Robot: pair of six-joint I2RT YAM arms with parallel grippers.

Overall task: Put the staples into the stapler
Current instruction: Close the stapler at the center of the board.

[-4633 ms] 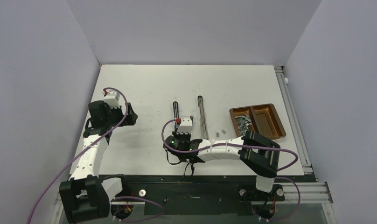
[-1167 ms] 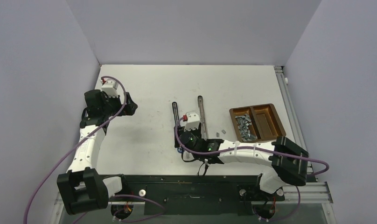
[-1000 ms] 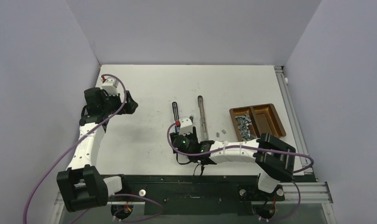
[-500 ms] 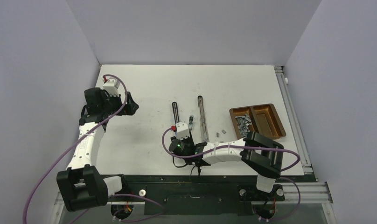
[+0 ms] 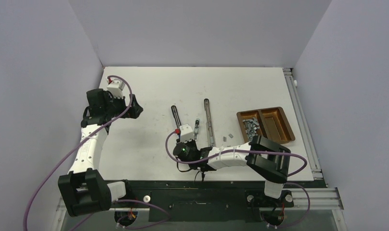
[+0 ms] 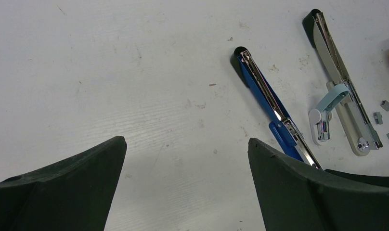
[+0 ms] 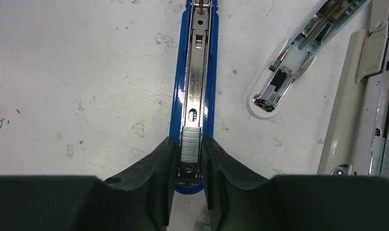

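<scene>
The blue stapler [image 7: 197, 72] lies open on the table, its metal channel facing up. A strip of staples [image 7: 191, 143] sits in the near end of that channel. My right gripper [image 7: 188, 142] is shut on the stapler's near end, one finger pressed against each blue side. From above, the stapler [image 5: 175, 115] slants up and left from my right wrist. More staples [image 5: 250, 127] fill the left half of the brown tray [image 5: 279, 137]. My left gripper [image 6: 187, 144] hangs open over bare table at the left, holding nothing.
A beige stapler [image 5: 209, 120] lies open right of the blue one, with a pale blue piece [image 7: 289, 72] between them. Three loose staple bits [image 5: 227, 137] lie near the tray. Walls enclose the left, back and right sides.
My right gripper's jaws have opened slightly around the blue stapler's near end. The wrist drew left and nearer, and the stapler's far end swung left. My left arm rose and shifted a little.
</scene>
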